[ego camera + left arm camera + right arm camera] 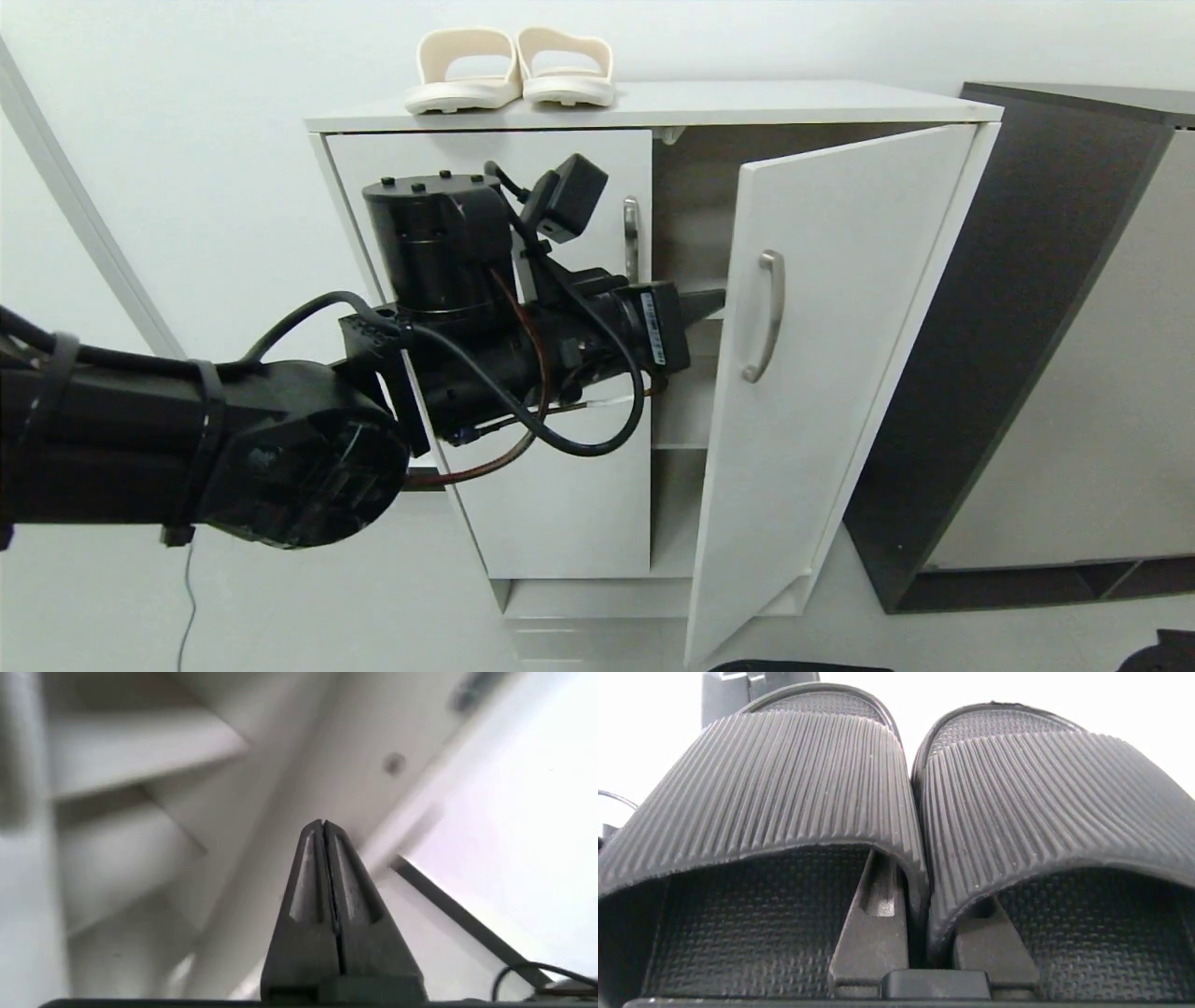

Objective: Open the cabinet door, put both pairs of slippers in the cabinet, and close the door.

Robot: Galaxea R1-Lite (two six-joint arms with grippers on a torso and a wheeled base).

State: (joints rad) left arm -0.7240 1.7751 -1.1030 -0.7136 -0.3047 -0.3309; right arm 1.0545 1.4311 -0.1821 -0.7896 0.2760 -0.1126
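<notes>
Across the left half of the head view my left arm [280, 448] stretches in, matte black and hung with looped cables. The left gripper [702, 302] pokes its narrow tip into the gap between the two doors at centre frame. From the left wrist view I see its fingers [304, 887] pressed flat together into a wedge, grooved along their length, with nothing between them. The pale shelf boards [140, 747] of the interior lie beyond.

Upper centre, the cream slippers [512, 67], smooth moulded foam with wide arched straps, sit side by side on the flat top of the white cabinet [794, 98]. Its left door [560, 504] is shut, with a slim metal handle [631, 238] at its edge. The right door [840, 327] stands open and carries a curved brushed-metal handle [767, 317]. At the right edge stands a dark grey unit [1018, 308].

In the right wrist view the right gripper [926, 938] holds the black slippers [785, 793], rubbery, with finely ribbed straps and pebbled footbeds. One finger [870, 924] reaches under each strap, and the two pinch the slippers' touching inner walls between them.
</notes>
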